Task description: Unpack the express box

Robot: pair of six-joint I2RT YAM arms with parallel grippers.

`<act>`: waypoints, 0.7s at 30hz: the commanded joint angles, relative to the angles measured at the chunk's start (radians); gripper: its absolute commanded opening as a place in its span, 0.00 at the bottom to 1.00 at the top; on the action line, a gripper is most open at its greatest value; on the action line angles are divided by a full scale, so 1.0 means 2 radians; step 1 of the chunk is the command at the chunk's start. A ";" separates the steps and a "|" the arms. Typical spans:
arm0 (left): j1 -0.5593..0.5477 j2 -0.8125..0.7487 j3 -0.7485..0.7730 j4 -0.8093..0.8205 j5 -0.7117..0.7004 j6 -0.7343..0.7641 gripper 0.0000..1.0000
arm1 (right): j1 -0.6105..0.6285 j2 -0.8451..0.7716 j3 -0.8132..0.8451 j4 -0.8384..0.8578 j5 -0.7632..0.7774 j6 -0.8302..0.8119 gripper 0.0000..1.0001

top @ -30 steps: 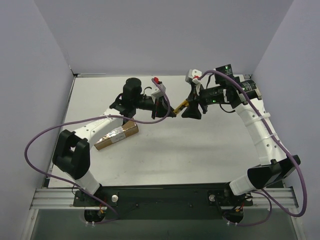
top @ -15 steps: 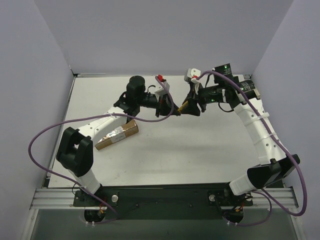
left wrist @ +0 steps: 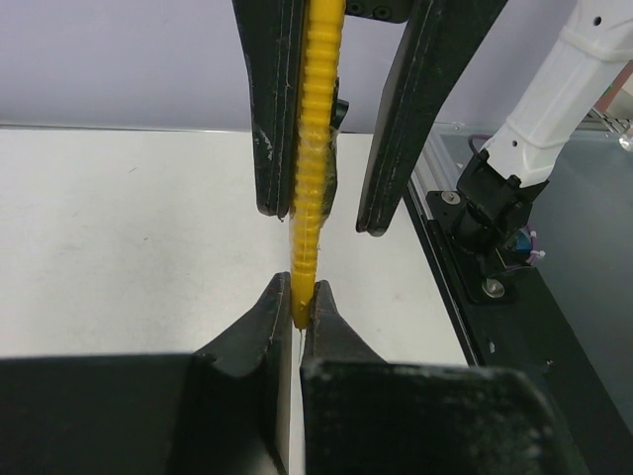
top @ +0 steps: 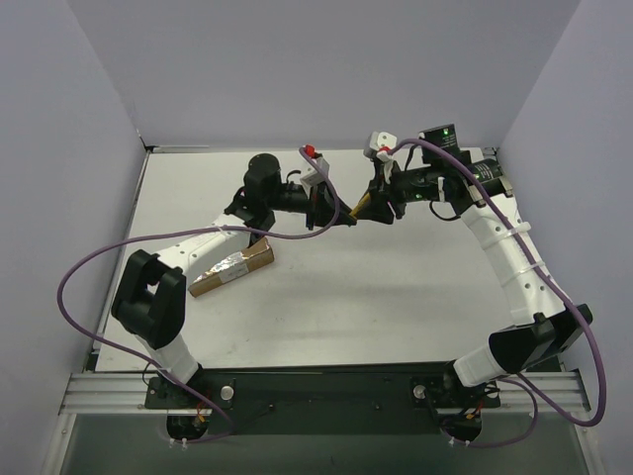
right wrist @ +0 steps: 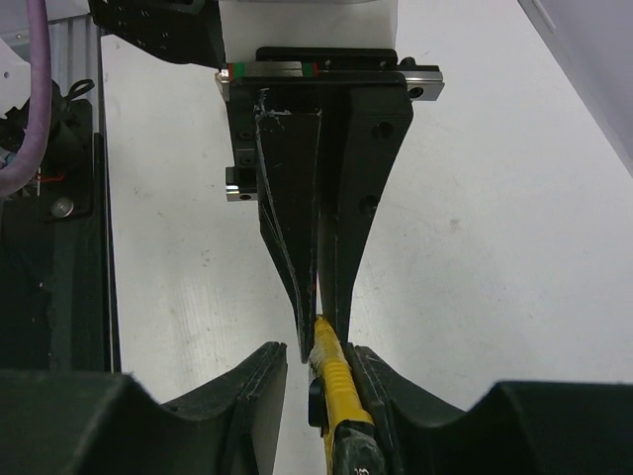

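Yellow knife (top: 362, 206), one end pinched in left claw (left wrist: 297, 299), sits loosely between narrow right claw (right wrist: 321, 353): seemingly a handover; next, right claw must clamp before cutting the box (top: 230, 268) at left

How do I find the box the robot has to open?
Look at the white table's left side, by the left arm. A long brown cardboard box lies there, shiny tape on top. Its neighbour, a yellow knife, is pinched in the left gripper.
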 commanded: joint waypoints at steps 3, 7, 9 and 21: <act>0.008 0.006 0.003 0.072 -0.014 -0.034 0.00 | 0.008 0.008 -0.001 -0.004 -0.016 -0.001 0.30; 0.008 0.010 0.006 0.070 -0.012 -0.034 0.00 | 0.008 0.012 0.002 -0.004 -0.015 -0.001 0.24; 0.008 0.013 0.010 0.064 -0.011 -0.030 0.00 | 0.008 0.015 0.003 -0.003 -0.014 -0.001 0.19; 0.107 -0.053 0.049 -0.261 -0.197 0.159 0.46 | -0.059 -0.003 -0.025 0.128 0.181 0.251 0.00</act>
